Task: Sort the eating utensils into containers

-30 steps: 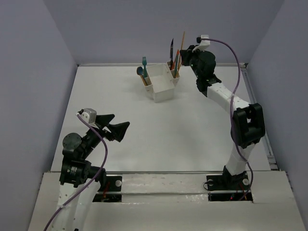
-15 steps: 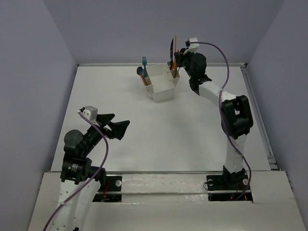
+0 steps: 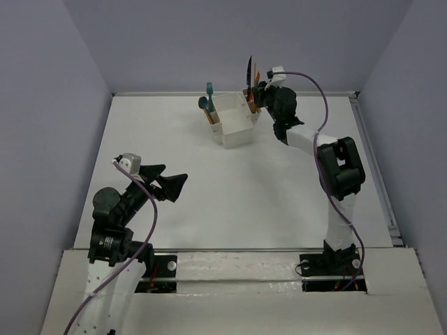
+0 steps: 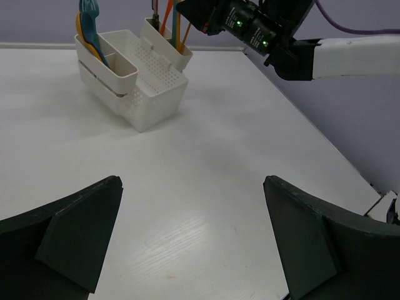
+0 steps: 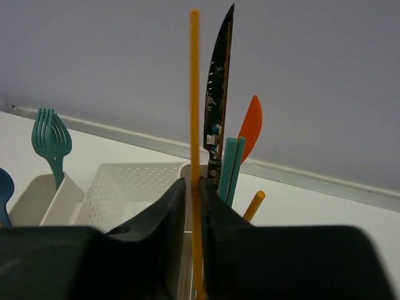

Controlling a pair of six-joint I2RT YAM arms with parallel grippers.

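The white caddy (image 3: 236, 125) stands at the back of the table. Its left slot holds a teal fork (image 5: 51, 137) and a blue spoon (image 3: 203, 102). Its right slot holds a dark-handled steel knife (image 5: 220, 81), an orange plastic knife (image 5: 250, 128), two teal sticks (image 5: 231, 169) and an orange stick (image 5: 253, 206). My right gripper (image 5: 195, 184) is shut on a thin upright orange stick (image 5: 195, 94), whose lower end is over or inside the right slot. My left gripper (image 4: 194, 237) is open and empty, low over the table near the left arm's base.
The caddy also shows in the left wrist view (image 4: 144, 87), with the right arm (image 4: 250, 28) reaching over its right slot. Its large middle compartment (image 5: 125, 181) holds nothing that I can see. Grey walls close in the table at the back and sides.
My right gripper has moved left to the caddy's right slot with the orange stick, which has gone from tilted to upright and lower. The left arm has barely moved.
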